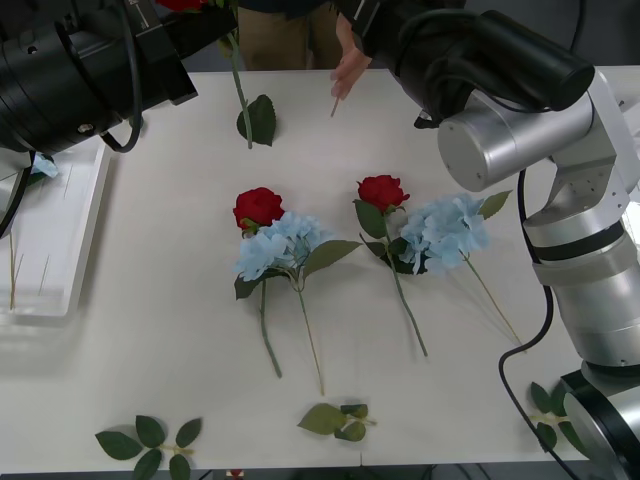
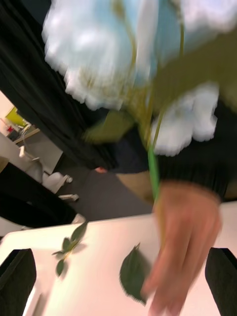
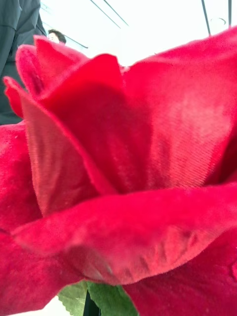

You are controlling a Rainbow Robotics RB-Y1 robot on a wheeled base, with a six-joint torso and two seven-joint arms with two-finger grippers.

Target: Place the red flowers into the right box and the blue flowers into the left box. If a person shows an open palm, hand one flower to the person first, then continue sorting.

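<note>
My left gripper [image 1: 196, 22] is raised at the far left of the table, shut on a red flower [image 3: 128, 187]; its stem [image 1: 240, 90] hangs over the table. The right gripper [image 2: 118, 284] is open near the far edge, its black fingertips [image 2: 17, 276] apart. Just beyond it a blue flower [image 2: 123, 59] is held upright by its stem in a person's hand [image 1: 350, 62] [image 2: 185, 242]. Two red flowers [image 1: 258, 207] [image 1: 381, 190] and two blue flowers [image 1: 280, 245] [image 1: 447, 230] lie mid-table. The left box [image 1: 70, 300] holds a blue flower [image 1: 45, 165]. The right box is out of view.
Loose green leaf sprigs lie near the front edge [image 1: 150, 445] [image 1: 337, 420] and at the front right [image 1: 550, 410]. My right arm [image 1: 560, 150] arches over the table's right side. Another sprig [image 2: 69, 244] lies near the far edge.
</note>
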